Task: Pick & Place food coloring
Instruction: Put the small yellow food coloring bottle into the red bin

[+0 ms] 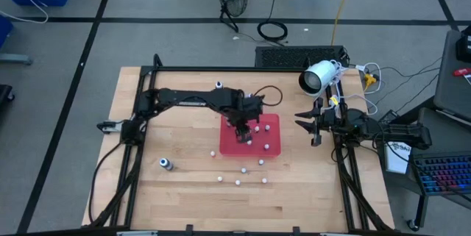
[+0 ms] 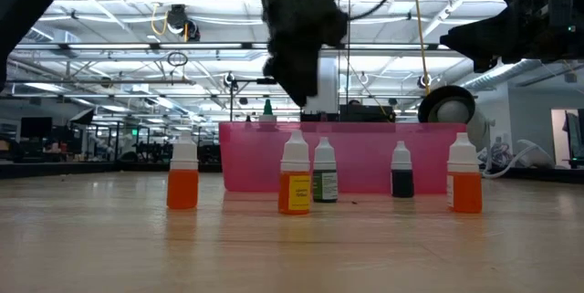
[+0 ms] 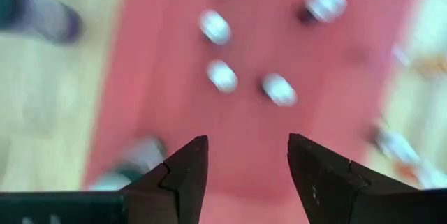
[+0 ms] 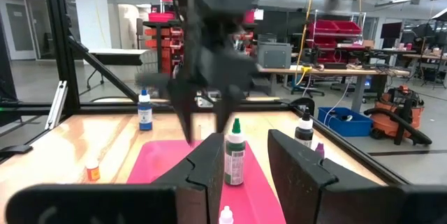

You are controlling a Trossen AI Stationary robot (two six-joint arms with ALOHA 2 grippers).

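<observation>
Red tray point(image 1: 271, 122) holds several food coloring bottles point(image 1: 249, 142) under the left pincer point(image 1: 241, 131), which hovers spread and empty — more bottles point(image 1: 238, 182) wait on the counter point(image 1: 184, 192). Centre the fingers on one cap before descending — the right pincer point(image 1: 315, 124) idles spread beside the tray

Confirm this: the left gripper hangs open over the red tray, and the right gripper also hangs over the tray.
Not quite. The left gripper does hang open over the red tray, but the high view shows the right gripper off to the tray's side, over bare table.
</observation>
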